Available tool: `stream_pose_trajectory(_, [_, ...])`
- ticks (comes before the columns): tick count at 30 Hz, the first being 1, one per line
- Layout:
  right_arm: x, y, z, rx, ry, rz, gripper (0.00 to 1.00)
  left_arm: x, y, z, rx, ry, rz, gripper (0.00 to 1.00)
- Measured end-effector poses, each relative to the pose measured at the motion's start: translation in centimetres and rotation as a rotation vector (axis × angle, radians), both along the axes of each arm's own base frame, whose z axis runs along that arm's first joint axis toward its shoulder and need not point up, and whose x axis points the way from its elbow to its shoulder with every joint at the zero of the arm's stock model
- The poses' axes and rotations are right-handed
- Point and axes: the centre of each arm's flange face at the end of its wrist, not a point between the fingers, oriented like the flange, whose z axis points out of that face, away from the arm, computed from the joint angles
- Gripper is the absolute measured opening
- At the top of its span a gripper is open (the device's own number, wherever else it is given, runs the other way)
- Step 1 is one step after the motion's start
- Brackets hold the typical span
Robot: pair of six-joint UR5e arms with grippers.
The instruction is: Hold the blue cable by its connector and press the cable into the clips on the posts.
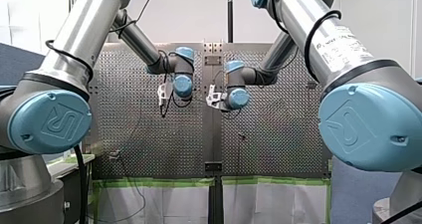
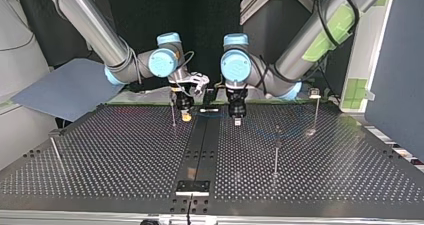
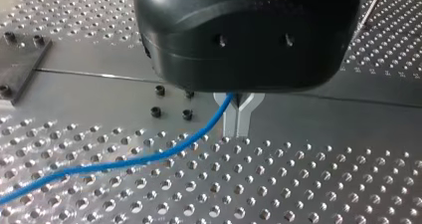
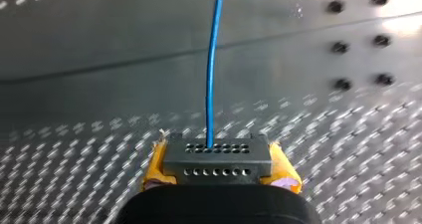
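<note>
Perforated black table [image 2: 125,150] with a plain strip down its middle and dark drapes behind it. Thin posts [image 2: 276,152] stand on it, well apart from one another.

Writing, for your log:
- In the front view, the white label [image 1: 343,42] on the right arm's tube seems to read "UNIVERSAL ROBOTS". The finer print is too small to tell.
- The blue joint caps [image 1: 62,122] carry an embossed UR mark.
- You get no other legible text in any view.

Grippers:
- In the top view both hang low over the far end of the middle strip, near each other, one on each side of it.
- The right gripper [image 4: 215,149] has its yellow pads [image 4: 154,169] clamped on the two ends of the connector [image 4: 216,167]. This is a small black block with rows of round holes.
- The blue cable [image 4: 211,74] leaves one hole in the connector's top row and runs straight ahead over the strip.
- The left gripper [image 3: 238,127] is black. Its metal fingers [image 3: 246,117] are pressed together in a Y and pinch the cable at their fork.
- From the fork the cable droops away over the perforations and out of the left wrist view.
- You cannot tell whether the cable touches the table.

Green tape [image 1: 159,181] edges the table in the front view. In the top view the cable is too thin to follow.
</note>
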Motion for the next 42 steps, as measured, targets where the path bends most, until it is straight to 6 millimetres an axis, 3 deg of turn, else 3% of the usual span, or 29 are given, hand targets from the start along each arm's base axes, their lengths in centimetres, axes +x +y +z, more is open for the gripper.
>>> stream_pose_trajectory(13, [-2.5,2.9,-4.4,0.063,0.096,-0.068,0.0,-1.3,-2.2,-5.4,0.038,0.056,-0.041,0.0])
stream_pose_trajectory(23, [-4.7,4.3,-7.1,0.098,0.141,-0.115,0.0,-2.9,-4.4,-7.3,0.054,0.08,-0.085,0.0])
stream_pose_trajectory(42, [-10.1,4.9,-11.3,0.129,0.156,-0.197,0.0,-5.2,-8.5,-16.4,0.066,0.112,-0.163,0.0])
